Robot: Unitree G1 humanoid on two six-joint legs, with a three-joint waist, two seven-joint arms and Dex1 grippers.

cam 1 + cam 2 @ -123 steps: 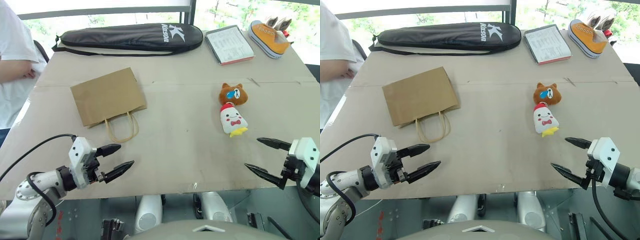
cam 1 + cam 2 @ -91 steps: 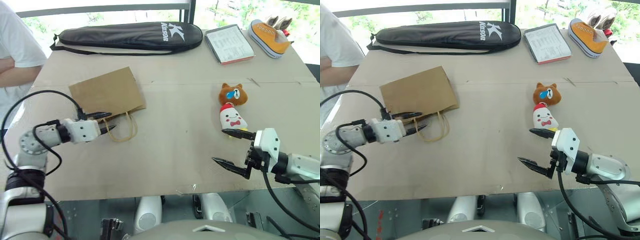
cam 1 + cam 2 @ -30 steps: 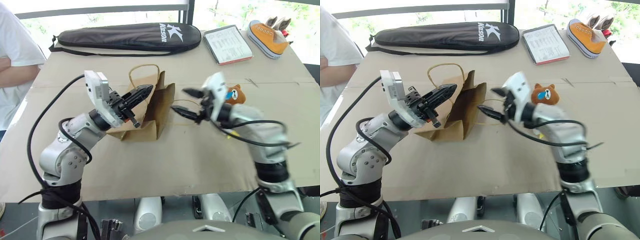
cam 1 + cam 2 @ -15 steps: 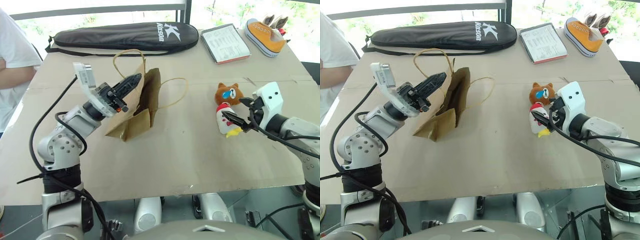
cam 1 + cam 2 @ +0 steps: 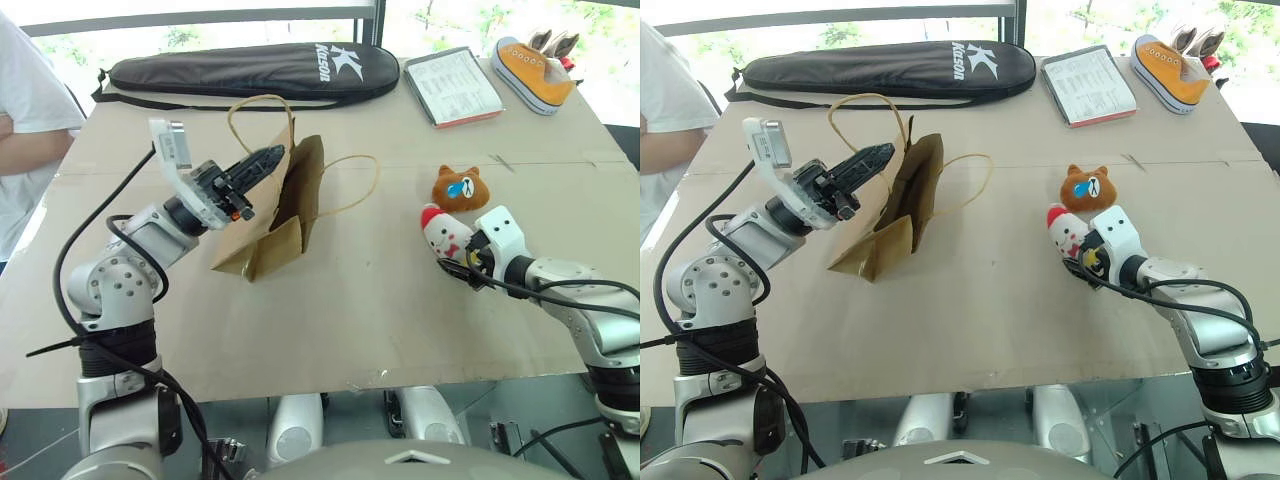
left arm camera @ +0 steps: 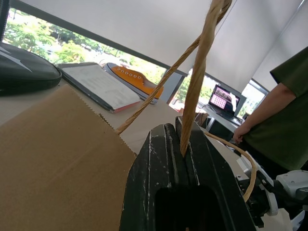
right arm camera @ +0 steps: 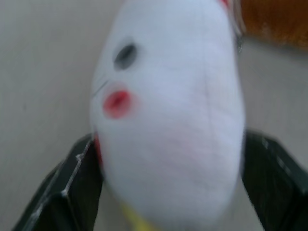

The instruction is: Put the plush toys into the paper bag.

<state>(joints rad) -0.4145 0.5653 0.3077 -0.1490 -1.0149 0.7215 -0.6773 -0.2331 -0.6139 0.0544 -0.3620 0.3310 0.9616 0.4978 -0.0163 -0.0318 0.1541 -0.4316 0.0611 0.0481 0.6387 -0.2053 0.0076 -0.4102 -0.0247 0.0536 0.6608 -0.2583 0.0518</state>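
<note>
My left gripper is shut on one twisted handle of the brown paper bag. It holds the bag's top edge up off the table, tilted, with the other handle looping out to the right. The brown-orange bear head lies on the table at the right. Just in front of it lies the white chick, leaning left. My right gripper has come in low from the right, with its fingers pressed against both sides of the chick.
A long black racket case lies along the far edge. Beside it are a booklet and an orange sneaker at the far right. A person in a white shirt stands at the table's left side.
My right gripper swung from the bag down and right onto the chick, narrowed around it and tipped it leftward. My left gripper has kept the bag's handle raised.
</note>
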